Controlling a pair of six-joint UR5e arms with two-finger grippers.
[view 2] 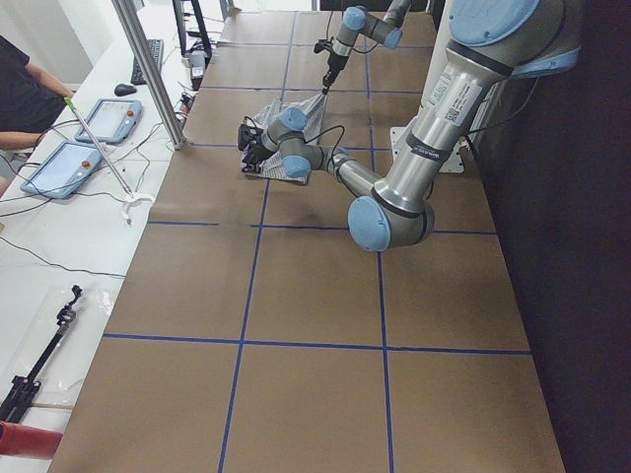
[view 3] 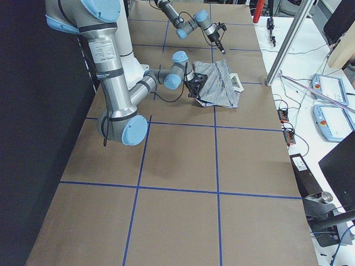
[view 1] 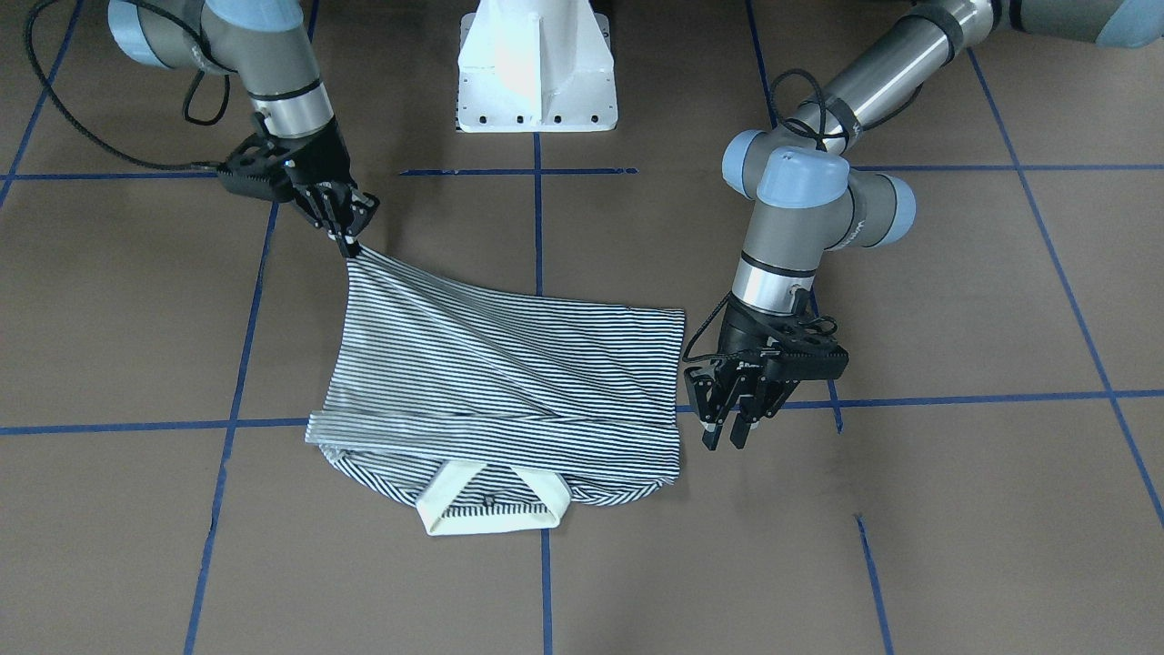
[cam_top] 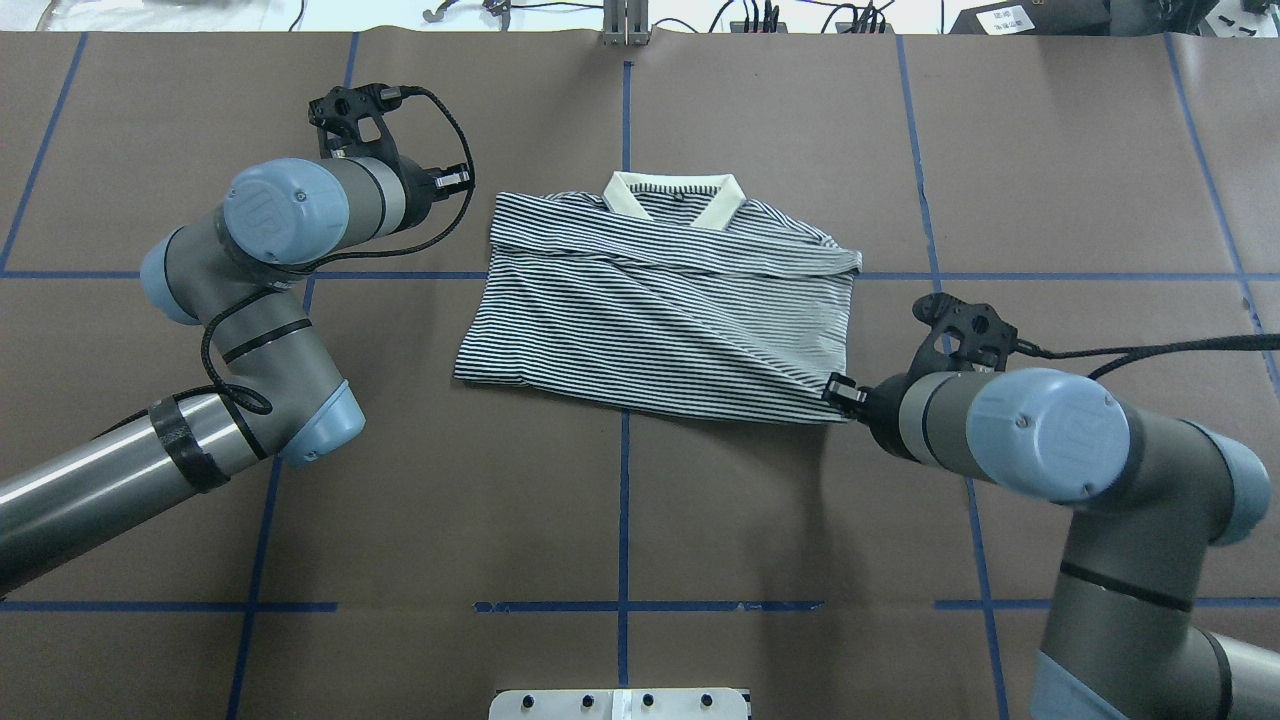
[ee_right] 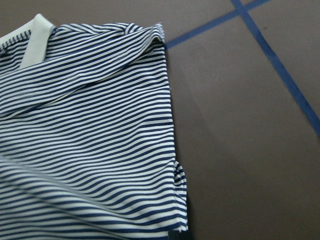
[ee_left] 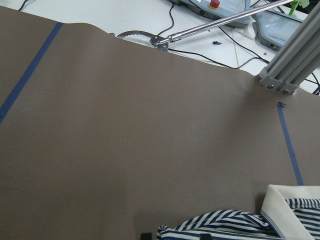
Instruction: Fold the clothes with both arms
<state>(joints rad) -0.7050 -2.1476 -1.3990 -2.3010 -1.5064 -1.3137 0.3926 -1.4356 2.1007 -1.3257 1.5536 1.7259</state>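
Note:
The striped polo shirt lies on the brown table, its cream collar at the far side from the robot and its sides folded in. My right gripper is shut on the near hem corner and holds it up, so the cloth rises to a taut peak. The right wrist view shows that corner at the bottom edge. My left gripper stands open just beside the shirt's shoulder edge, with nothing gripped. In the left wrist view the collar and striped edge show at the bottom.
The white pedestal base stands behind the shirt. Blue tape lines cross the table. An aluminium post and cables sit past the far edge. A white bench with tablets and cables run alongside.

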